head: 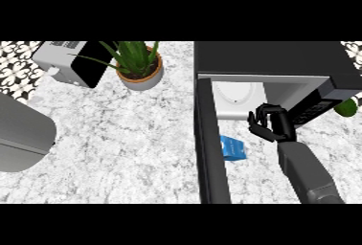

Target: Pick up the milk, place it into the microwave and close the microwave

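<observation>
The milk [232, 147] is a small blue carton on the marble counter, just right of the open microwave door [212, 153]. The black microwave [283, 60] stands at the upper right, its white inside and round turntable plate [235, 93] showing. My right hand [272, 123] hovers at the front of the microwave's opening, above and to the right of the milk. Its fingers are relaxed and hold nothing. The hand is apart from the carton. My left hand does not show.
A potted green plant [139, 67] stands left of the microwave. A white and black toaster [71, 62] sits at the far left back. A large grey rounded object [21, 134] fills the left edge. A green object [346, 106] lies right of the microwave.
</observation>
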### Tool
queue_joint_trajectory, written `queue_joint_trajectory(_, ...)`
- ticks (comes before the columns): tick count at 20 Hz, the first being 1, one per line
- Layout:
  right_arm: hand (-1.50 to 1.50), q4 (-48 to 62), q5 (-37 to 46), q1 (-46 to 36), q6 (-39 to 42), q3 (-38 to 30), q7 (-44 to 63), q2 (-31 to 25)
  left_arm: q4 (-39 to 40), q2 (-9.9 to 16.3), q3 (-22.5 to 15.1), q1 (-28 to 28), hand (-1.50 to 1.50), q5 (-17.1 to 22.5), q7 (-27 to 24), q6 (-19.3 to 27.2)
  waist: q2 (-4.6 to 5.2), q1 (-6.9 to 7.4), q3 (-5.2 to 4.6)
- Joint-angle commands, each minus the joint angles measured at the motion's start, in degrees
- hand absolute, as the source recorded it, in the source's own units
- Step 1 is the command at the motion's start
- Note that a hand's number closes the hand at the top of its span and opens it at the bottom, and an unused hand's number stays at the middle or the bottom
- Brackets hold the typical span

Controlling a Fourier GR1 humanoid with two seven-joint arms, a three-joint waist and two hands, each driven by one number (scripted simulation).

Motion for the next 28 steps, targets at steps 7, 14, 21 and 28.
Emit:
queue_joint_trajectory(7, 1.5, 1.2, 2.2, -12.0, -9.6, 0.6, 8.5, -7.2, -1.9, 1.7, -0.3, -4.2, -1.5, 3.1, 0.6, 0.5, 1.44, 3.84, -0.05)
queue_joint_trajectory(14, 1.5, 2.1, 1.4, -10.9, -16.4, 0.1, 6.9, -7.7, -0.3, 2.7, -0.1, -6.2, -1.5, 4.0, 0.6, 0.6, 2.14, 5.43, -0.03)
queue_joint_trajectory(21, 1.5, 1.9, 0.2, -11.0, -18.6, -0.2, 6.0, -9.0, 0.3, 3.6, 0.0, -8.5, -1.5, 2.9, 1.2, 1.4, 2.65, 6.33, 0.0)
queue_joint_trajectory(28, 1.5, 1.4, -0.7, -9.7, -23.9, -0.2, 5.0, -7.0, 1.3, 4.7, -0.2, -10.4, -1.5, 3.0, 1.7, 1.3, 2.94, 7.78, -0.03)
